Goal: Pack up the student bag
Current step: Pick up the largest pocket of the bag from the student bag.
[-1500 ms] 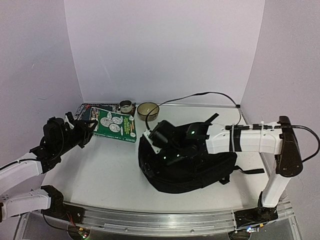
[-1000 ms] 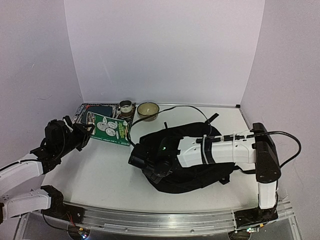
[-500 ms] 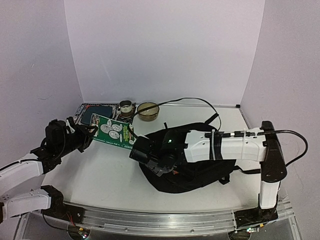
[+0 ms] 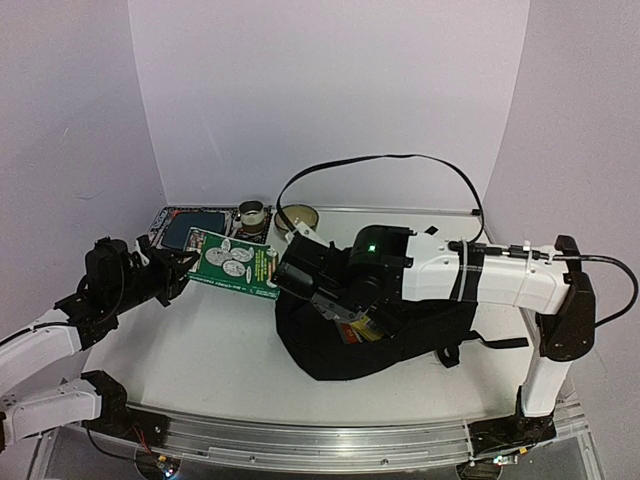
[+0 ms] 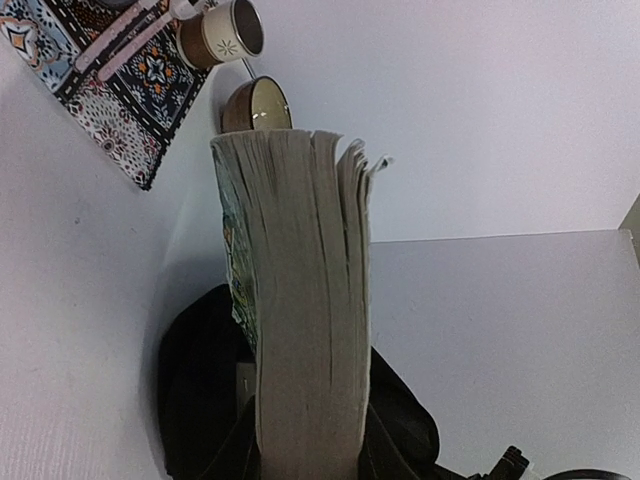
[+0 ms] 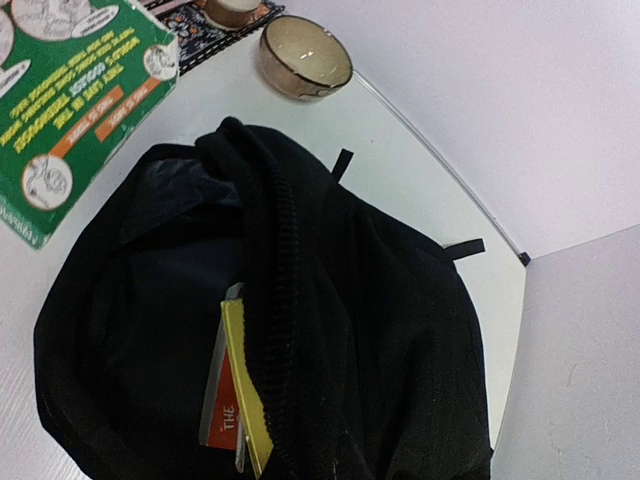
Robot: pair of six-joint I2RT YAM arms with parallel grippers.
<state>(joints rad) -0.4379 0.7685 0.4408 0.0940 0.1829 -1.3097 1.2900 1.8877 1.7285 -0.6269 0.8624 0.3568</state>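
Right claw [image 4: 293, 270], clamped on the student bag [image 4: 400, 340], has lifted its mouth; the green book [image 4: 237, 263], clamped in the left claw [image 4: 176, 272], now arrives beside it for insertion.

The left arm [image 4: 40, 345] is stretching forward and inward, elbow low, its left gripper [image 4: 180, 268] clamping the edge of a book [image 4: 236, 262]. The right arm [image 4: 500, 282] is reaching across leftward — forearm level, wrist tipping down — with the right gripper [image 4: 294, 268] sitting too hidden to judge its fingers.
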